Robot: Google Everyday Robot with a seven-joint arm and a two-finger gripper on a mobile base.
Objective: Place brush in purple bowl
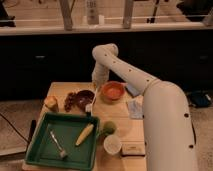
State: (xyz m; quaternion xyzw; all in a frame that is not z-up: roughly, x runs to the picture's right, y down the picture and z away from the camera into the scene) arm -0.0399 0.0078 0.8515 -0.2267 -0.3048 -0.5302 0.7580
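The purple bowl (83, 97) stands on the wooden table (127, 131) at the back, left of the orange bowl (113, 91). My arm reaches in from the right and bends down behind the two bowls. My gripper (97, 89) hangs at the purple bowl's right rim. A small whitish piece (88, 107) shows just below the gripper at the bowl's front right edge. It may be the brush's head. The brush's thin whitish handle is visible.
A green tray (45, 150) at the front left holds a yellow corn cob (84, 134) and a grey fork-like utensil (58, 145). A green ball (108, 127), a white cup (112, 144), a yellowish block (51, 102), dark red pieces (69, 101) and blue packets (135, 108) lie around.
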